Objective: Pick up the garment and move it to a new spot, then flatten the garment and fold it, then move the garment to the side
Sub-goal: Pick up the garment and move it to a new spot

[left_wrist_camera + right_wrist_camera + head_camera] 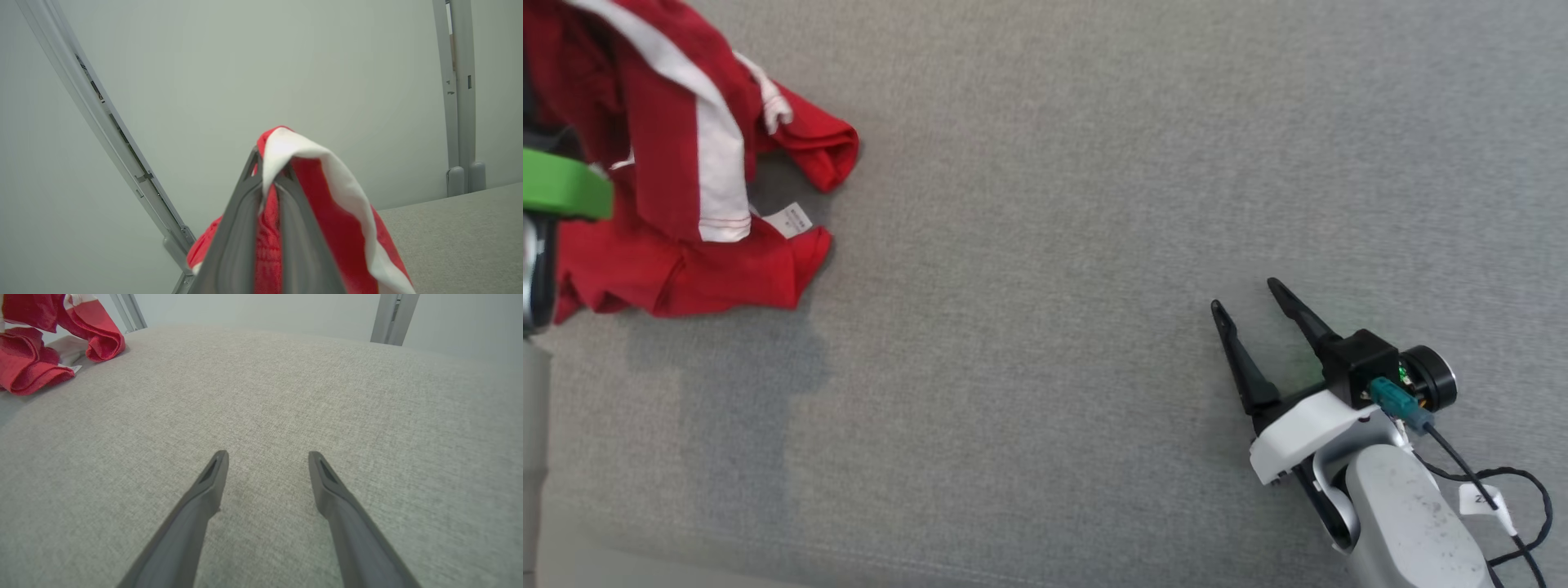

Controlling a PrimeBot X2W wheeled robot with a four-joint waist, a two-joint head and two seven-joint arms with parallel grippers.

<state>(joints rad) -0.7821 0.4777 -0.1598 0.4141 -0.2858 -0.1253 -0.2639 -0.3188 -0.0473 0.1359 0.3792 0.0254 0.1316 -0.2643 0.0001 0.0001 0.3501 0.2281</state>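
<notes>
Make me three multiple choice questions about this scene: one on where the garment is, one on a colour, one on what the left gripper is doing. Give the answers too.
1. In the head view, where is the garment?
A. lower right
B. upper left
C. centre

2. What colour is the stripe on it?
A. blue
B. yellow
C. white

3. How is the left gripper?
A. shut on the garment
B. wide open over bare cloth
C. shut on nothing

Answers:
1 B: it sits at the upper left of the grey surface, far from the right gripper.
2 C: a white band runs down the red fabric.
3 A: the left wrist view shows its jaws closed with red and white cloth pinched between them.
</notes>
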